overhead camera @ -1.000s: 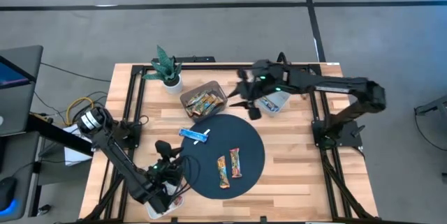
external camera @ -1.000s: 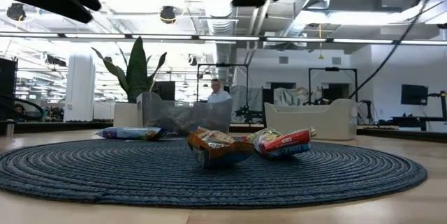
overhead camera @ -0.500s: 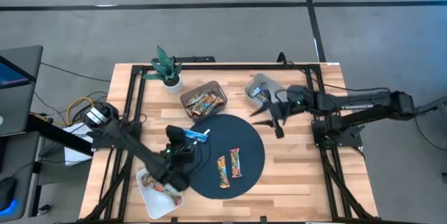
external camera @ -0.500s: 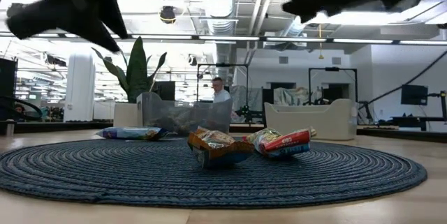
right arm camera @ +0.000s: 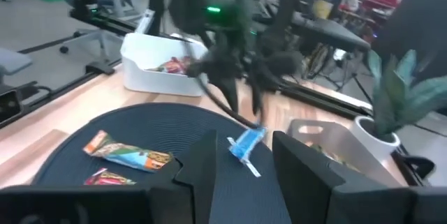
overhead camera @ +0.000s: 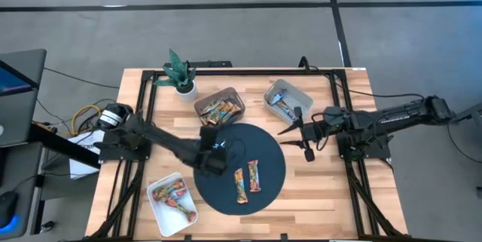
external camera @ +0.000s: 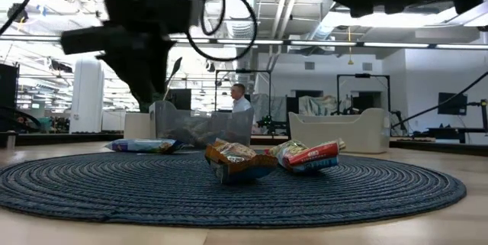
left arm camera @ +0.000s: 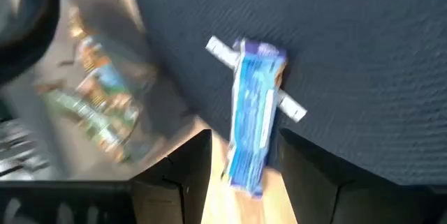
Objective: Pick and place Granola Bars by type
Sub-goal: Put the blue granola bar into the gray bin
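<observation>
Claw work first: our left claw (overhead camera: 214, 154) hovers just left of centre in the high view, over the upper-left rim of the dark round mat (overhead camera: 271, 189). Its fingers are spread with nothing between them, and in the left wrist view the blue-and-white bar (left arm camera: 254, 109) lies framed in that gap, its far end resting on a small white strip (left arm camera: 222, 50), its near end over the mat's edge onto the wooden worktop (overhead camera: 316, 197). Our right claw (overhead camera: 304, 131) hangs right of centre, beyond the mat's right rim. It too is parted and carries nothing.

Two orange, multicoloured bars (overhead camera: 248, 179) lie side by side on the mat below centre. More bars fill the brown tray (overhead camera: 218, 108) above the mat, the grey bin (overhead camera: 282, 100) at upper right, and the white tray (overhead camera: 172, 197) at lower left.

We judge the blue bar light, with a slick, crinkly wrapper and a fairly firm core. We would pinch it across its narrow width near the middle. The flat crimped ends would fold or slip. We should also keep the fingers clear of the strip beneath it.
</observation>
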